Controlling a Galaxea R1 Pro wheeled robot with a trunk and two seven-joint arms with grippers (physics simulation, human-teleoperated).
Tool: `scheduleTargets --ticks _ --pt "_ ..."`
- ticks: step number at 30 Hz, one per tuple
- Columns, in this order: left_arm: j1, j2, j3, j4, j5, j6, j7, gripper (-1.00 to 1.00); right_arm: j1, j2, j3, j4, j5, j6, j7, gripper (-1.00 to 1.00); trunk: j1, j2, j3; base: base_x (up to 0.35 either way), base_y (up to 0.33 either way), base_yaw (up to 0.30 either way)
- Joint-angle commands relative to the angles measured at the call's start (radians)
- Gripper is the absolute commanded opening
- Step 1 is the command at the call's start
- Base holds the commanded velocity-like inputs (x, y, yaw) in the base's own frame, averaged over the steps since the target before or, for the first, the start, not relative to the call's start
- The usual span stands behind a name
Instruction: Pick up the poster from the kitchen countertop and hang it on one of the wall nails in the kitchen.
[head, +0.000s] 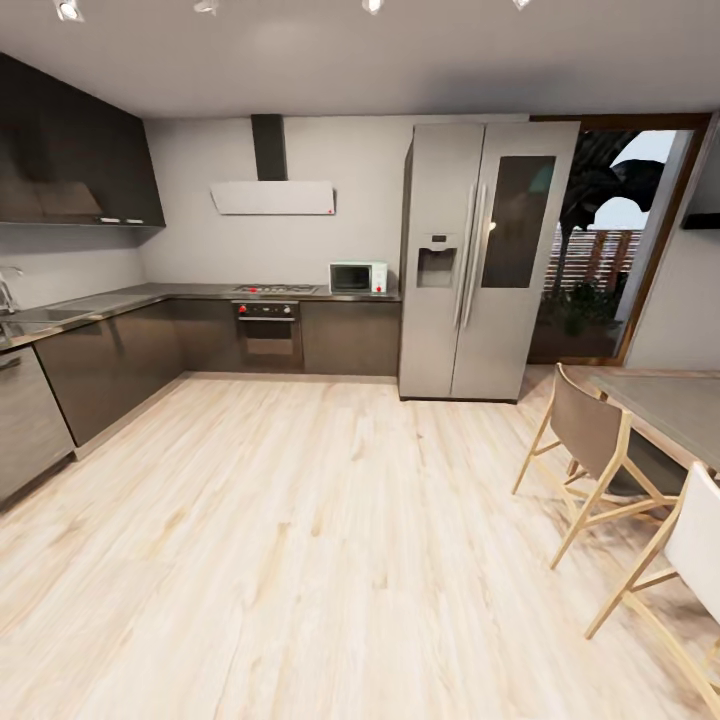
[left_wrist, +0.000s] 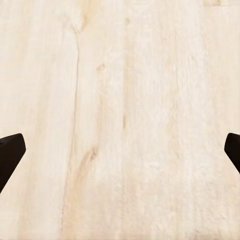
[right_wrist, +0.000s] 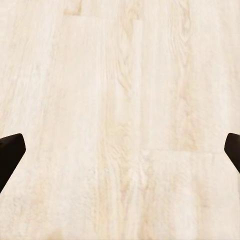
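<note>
The kitchen countertop (head: 120, 300) runs along the left wall and the back wall over dark cabinets, with a sink (head: 45, 316) and a chrome tap (head: 8, 290) at the far left. The poster is out of view. My left gripper (left_wrist: 120, 155) hangs open over pale wood floor, its dark fingertips (left_wrist: 11, 152) far apart with nothing between them. My right gripper (right_wrist: 120, 155) is likewise open above the floor, its fingertips (right_wrist: 11, 152) wide apart and empty.
A steel fridge (head: 480, 260) stands at the back, with an oven (head: 267, 330), a hob and a small microwave (head: 358, 277) to its left. A grey dining table (head: 670, 410) and wooden chairs (head: 600, 450) are at the right. Open wood floor (head: 300, 520) lies ahead.
</note>
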Motion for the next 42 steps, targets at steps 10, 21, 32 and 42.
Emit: scheduleTargets --ticks 10,21,32,42 --pt "0.0 0.0 0.002 -0.001 -0.01 -0.002 0.0 1.0 0.0 0.009 0.001 0.003 -0.004 -0.004 -0.002 1.0 0.0 0.0 -0.003 0.0 0.0 0.133" --pt "0.0 0.0 0.002 -0.001 -0.01 -0.002 0.001 1.0 0.0 0.009 0.001 0.003 -0.006 -0.005 -0.002 1.0 0.0 0.0 -0.004 0.002 -0.001 0.273" --pt "0.0 0.0 0.017 -0.001 -0.01 0.001 -0.001 1.0 0.0 0.009 0.001 0.003 -0.005 -0.024 -0.002 1.0 0.0 0.0 -0.004 0.255 -0.092 0.203" --pt "0.0 0.0 0.018 -0.001 -0.01 0.001 -0.001 1.0 0.0 0.009 0.001 0.003 -0.004 -0.025 -0.002 1.0 0.0 0.0 -0.004 0.325 -0.071 0.286"
